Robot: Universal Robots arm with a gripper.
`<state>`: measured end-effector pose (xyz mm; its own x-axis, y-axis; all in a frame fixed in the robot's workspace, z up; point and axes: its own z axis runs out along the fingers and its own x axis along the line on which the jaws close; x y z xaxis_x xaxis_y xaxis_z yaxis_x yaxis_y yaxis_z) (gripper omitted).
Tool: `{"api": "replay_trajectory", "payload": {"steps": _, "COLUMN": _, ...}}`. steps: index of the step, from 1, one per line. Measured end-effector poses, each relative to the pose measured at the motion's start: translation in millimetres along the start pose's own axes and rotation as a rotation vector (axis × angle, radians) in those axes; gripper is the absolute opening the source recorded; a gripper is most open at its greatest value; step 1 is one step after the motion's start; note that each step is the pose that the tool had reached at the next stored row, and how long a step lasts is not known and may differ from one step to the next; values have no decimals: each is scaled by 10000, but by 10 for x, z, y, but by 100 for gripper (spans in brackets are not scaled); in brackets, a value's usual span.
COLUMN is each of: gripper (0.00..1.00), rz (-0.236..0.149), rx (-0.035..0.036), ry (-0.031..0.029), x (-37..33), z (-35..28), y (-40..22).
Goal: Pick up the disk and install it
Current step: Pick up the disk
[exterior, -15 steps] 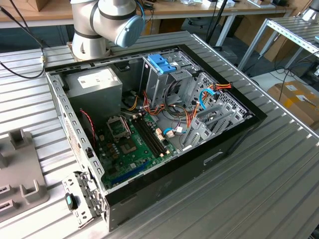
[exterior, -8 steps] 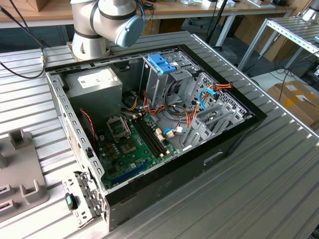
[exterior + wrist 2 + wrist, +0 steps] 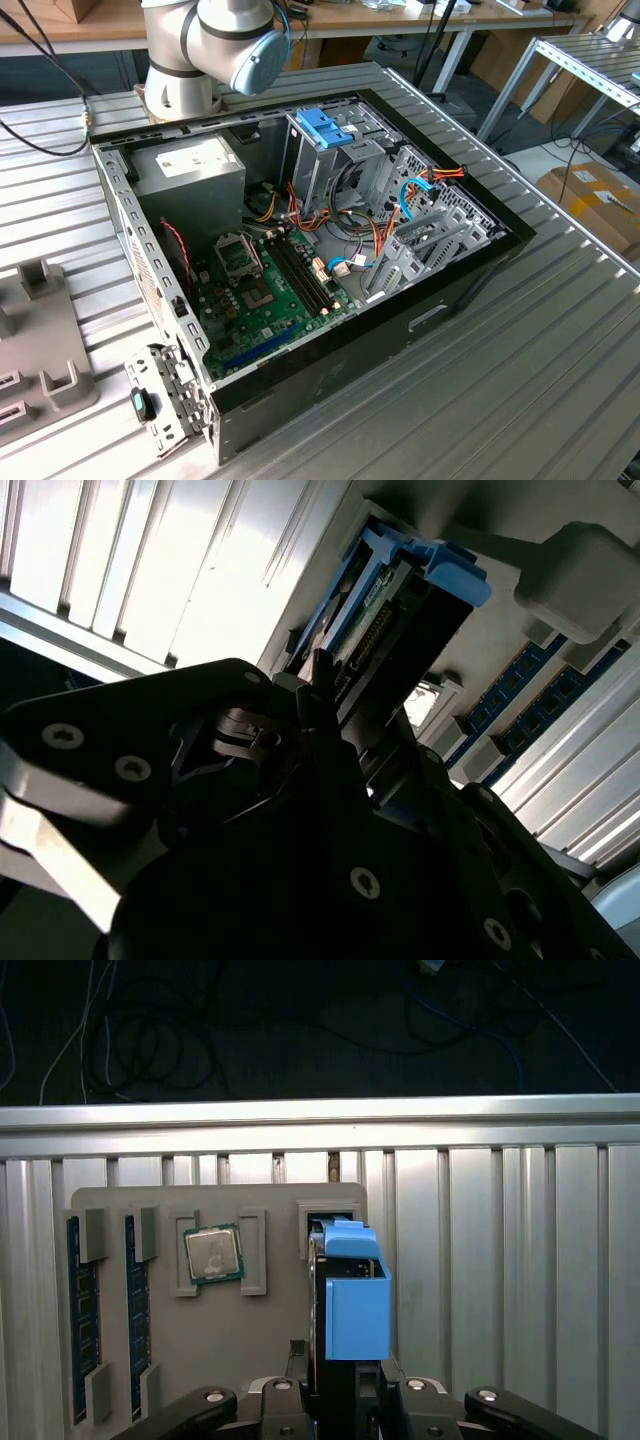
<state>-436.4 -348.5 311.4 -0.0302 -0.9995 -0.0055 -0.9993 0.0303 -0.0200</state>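
The disk is seen edge-on in the first wrist view, a dark slab with a blue plastic rail along its side. It stands between the fingers of my gripper, which is shut on it. The disk hangs over the grey holder tray, just above an empty rectangular slot. In the second wrist view the disk shows its connector end and blue rails, and my gripper clamps its near end.
The tray also holds a processor chip and blue memory sticks. In the exterior view the open computer case lies on the ribbed table, with a metal drive cage under a blue latch, a grey power-supply box and the arm's base behind.
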Motion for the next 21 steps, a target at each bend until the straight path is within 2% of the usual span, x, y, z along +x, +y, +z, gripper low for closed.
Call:
{"api": "replay_trajectory", "payload": {"steps": 1, "gripper": 35, "rz": 0, "rx": 0, "ry": 0, "x": 0, "z": -37, "y": -1}}
{"api": "replay_trajectory", "payload": {"steps": 2, "gripper": 35, "rz": 0, "rx": -1, "ry": 0, "x": -1, "z": -117, "y": -2}}
{"api": "replay_trajectory", "payload": {"steps": 4, "gripper": 35, "rz": 0, "rx": 1, "ry": 0, "x": -1, "z": -199, "y": -4}}
{"api": "replay_trajectory", "payload": {"steps": 6, "gripper": 35, "rz": 0, "rx": 0, "ry": 0, "x": -1, "z": -237, "y": -5}}
{"api": "replay_trajectory", "payload": {"steps": 8, "gripper": 35, "rz": 0, "rx": 1, "ry": -1, "x": -2, "z": -329, "y": -7}}
{"api": "replay_trajectory", "payload": {"steps": 10, "gripper": 35, "rz": 0, "rx": 0, "ry": 0, "x": -2, "z": -395, "y": -8}}
{"api": "replay_trajectory", "payload": {"steps": 15, "gripper": 35, "rz": 0, "rx": 0, "ry": 0, "x": -3, "z": -499, "y": -10}}
{"api": "replay_trajectory", "payload": {"steps": 19, "gripper": 35, "rz": 0, "rx": 0, "ry": -1, "x": -3, "z": -619, "y": -12}}
{"api": "replay_trajectory", "payload": {"steps": 21, "gripper": 35, "rz": 0, "rx": 0, "ry": -2, "x": -3, "z": -643, "y": -13}}
